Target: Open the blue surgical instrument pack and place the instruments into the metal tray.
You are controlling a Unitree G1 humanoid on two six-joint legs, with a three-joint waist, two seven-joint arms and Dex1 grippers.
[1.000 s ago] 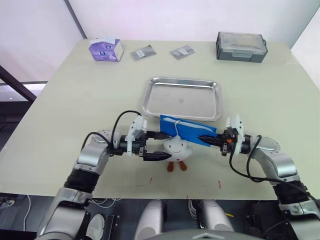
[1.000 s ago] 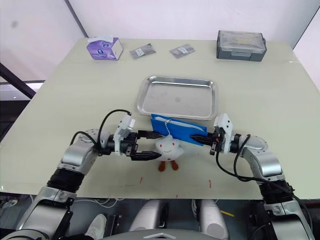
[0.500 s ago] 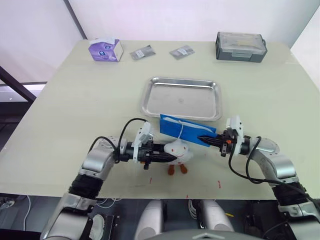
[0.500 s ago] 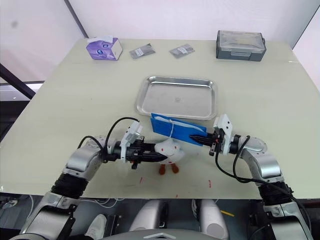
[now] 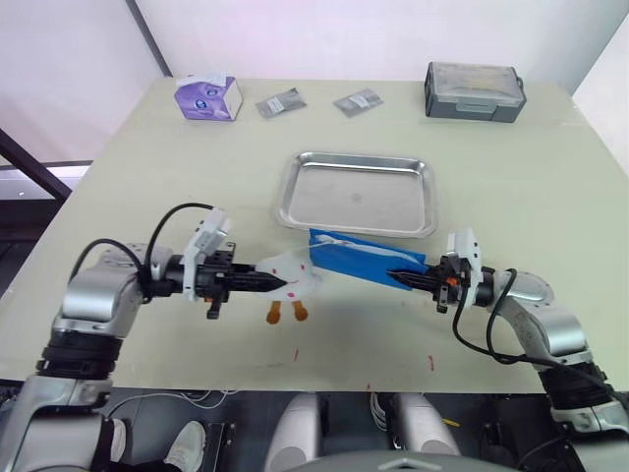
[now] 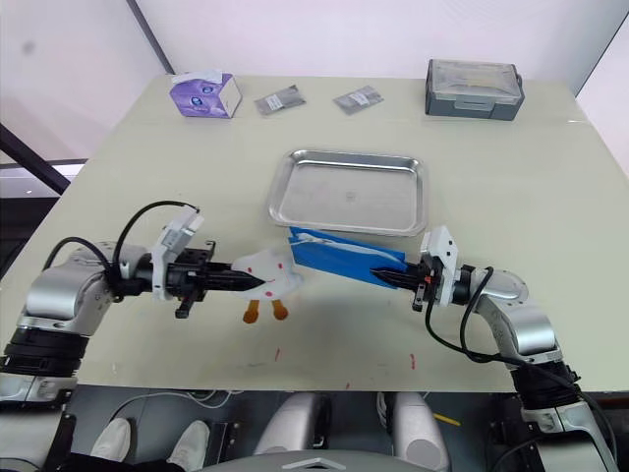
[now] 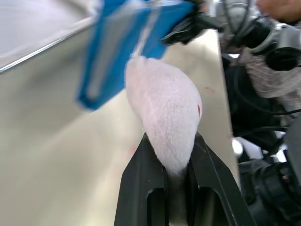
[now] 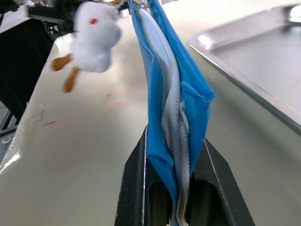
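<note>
The blue surgical instrument pack is held edge-up by the right claw, just in front of the near rim of the metal tray. The right claw is clenched on the pack's right end, its fingers pressed against both fabric faces with the white zipper running between them. The left claw is clamped on a white plush charm with orange feet, which is joined by a thin cord to the pack's left end. The charm is seen squeezed between the left fingers. The tray is seen beyond the pack from both claws. No instruments are visible. A purple-white tissue box, two small packets and a grey lidded box are placed well apart from both claws, along the far edge of the tabletop.
</note>
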